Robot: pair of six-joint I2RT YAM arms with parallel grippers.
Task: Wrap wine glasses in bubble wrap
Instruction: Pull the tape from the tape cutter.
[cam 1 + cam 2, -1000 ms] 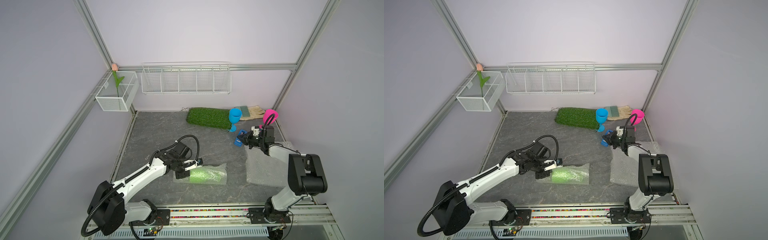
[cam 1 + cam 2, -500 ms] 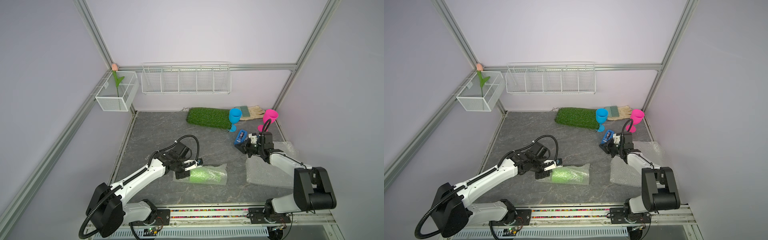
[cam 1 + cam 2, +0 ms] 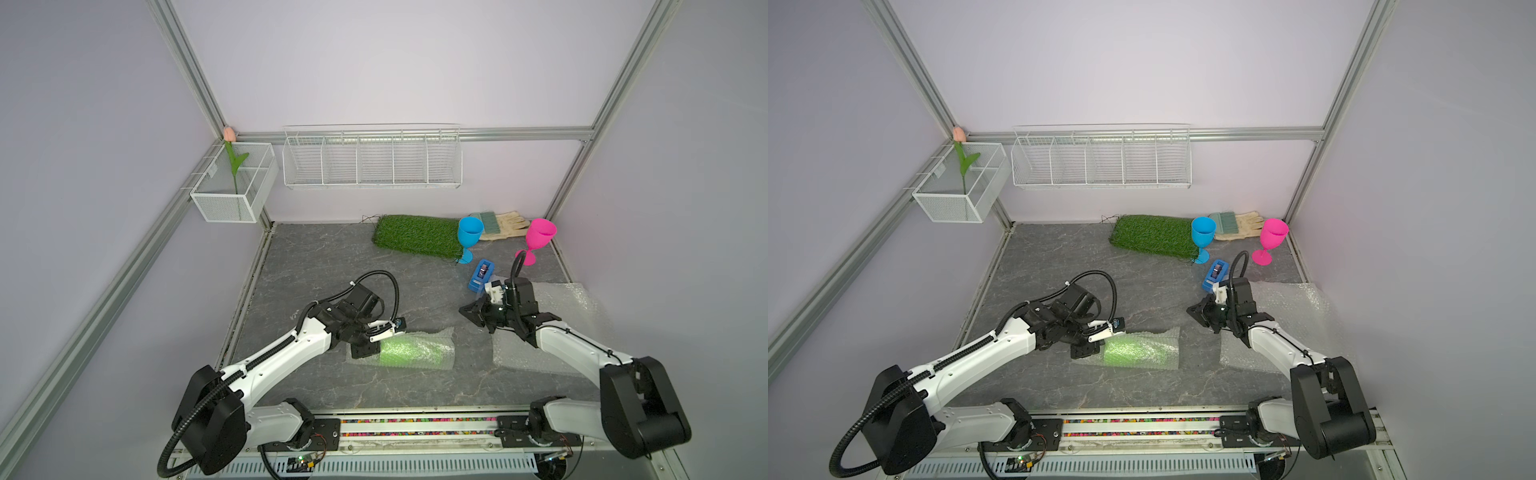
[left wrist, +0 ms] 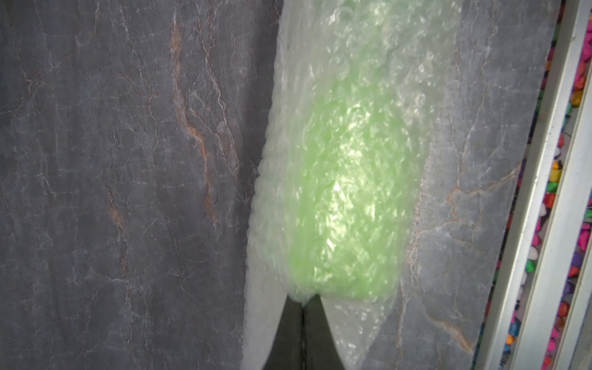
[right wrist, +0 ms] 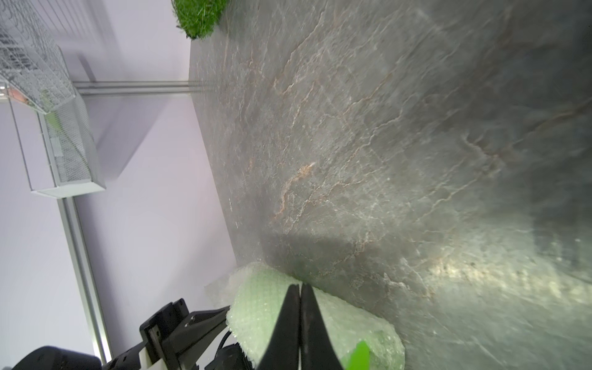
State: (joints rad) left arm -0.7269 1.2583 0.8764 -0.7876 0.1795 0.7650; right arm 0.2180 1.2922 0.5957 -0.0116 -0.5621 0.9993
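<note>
Left pincer (image 4: 302,302) is clenched, tips at the left end of the bubble wrap (image 3: 441,338) rolled round the lime goblet (image 3: 401,352), near centre on the bench (image 3: 324,266). Right pincer (image 5: 301,290), all but clenched and empty, hovers to its right. Blue goblet (image 3: 470,232) and pink goblet (image 3: 539,235) stand upright far right.

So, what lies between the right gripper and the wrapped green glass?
Only bare tabletop between right gripper and wrapped green glass, in both top views.
</note>
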